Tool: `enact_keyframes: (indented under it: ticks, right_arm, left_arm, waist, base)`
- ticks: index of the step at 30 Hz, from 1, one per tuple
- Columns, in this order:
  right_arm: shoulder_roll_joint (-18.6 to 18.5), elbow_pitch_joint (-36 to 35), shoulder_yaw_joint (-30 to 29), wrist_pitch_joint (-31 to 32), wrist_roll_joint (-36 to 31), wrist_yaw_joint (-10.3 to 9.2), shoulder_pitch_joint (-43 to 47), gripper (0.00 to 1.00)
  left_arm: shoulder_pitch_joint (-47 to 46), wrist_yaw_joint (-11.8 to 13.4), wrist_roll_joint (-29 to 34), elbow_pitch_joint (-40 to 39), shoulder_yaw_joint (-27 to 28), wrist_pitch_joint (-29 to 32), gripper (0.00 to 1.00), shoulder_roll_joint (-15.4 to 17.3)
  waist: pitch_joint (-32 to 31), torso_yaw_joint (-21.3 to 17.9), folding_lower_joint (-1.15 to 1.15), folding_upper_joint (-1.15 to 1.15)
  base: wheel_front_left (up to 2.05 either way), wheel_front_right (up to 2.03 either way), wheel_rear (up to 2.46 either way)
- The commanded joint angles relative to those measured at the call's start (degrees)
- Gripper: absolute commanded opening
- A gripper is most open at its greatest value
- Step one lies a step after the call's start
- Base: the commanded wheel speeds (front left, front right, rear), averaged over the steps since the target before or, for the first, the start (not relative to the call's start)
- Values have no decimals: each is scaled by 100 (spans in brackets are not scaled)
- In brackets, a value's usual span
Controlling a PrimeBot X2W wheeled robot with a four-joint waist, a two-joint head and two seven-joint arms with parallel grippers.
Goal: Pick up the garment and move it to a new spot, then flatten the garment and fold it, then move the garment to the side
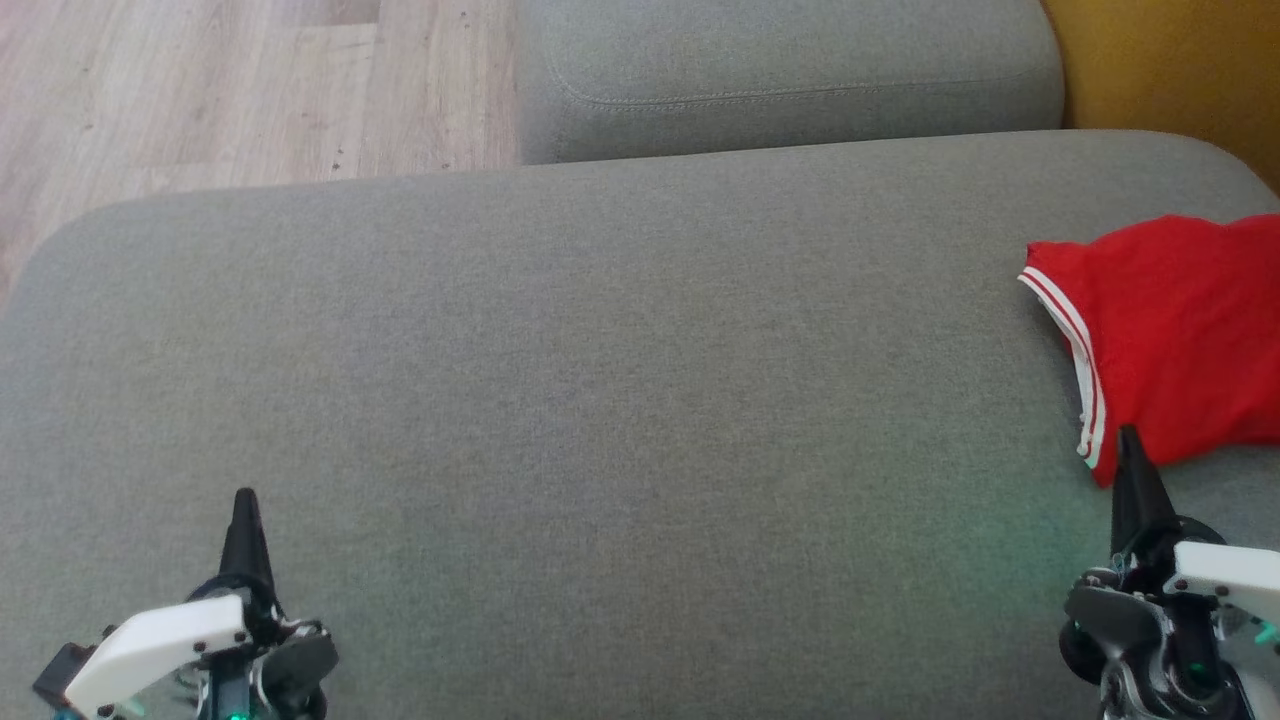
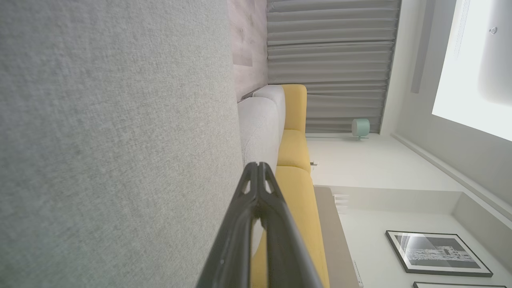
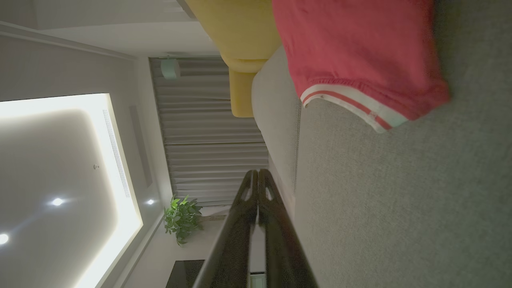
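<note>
The garment (image 1: 1180,330) is red with a white-and-red striped band and lies folded at the right edge of the grey sofa cushion (image 1: 600,400). The right wrist view has the garment (image 3: 360,52) at the upper right, lying ahead of the fingers. My right gripper (image 1: 1130,440) is shut and empty, its tips just short of the garment's near corner. At the lower left my left gripper (image 1: 245,500) hovers over bare cushion, shut and empty. Both wrist views show fingers pressed together: left gripper (image 2: 258,166), right gripper (image 3: 258,173).
A second grey cushion (image 1: 790,70) sits beyond the seat. Wooden floor (image 1: 200,90) lies at the upper left past the cushion's rounded edge. A yellow sofa part (image 1: 1170,60) stands at the upper right.
</note>
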Motion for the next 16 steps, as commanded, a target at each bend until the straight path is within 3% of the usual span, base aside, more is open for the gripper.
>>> enact_keyframes:
  ticks: [1, 16]
  right_arm:
    - [-45, -180, 118, 34, 41, 40, -315, 0]
    - [-45, -180, 118, 34, 41, 40, -315, 0]
  left_arm:
    - [-286, -36, -25, -165, 232, 38, 0, 22]
    - [-286, -36, -23, -165, 235, 40, 0, 20]
  waist:
    - [0, 0, 0, 0]
    - [0, 0, 0, 0]
  base:
    - [0, 0, 0]
    - [0, 0, 0]
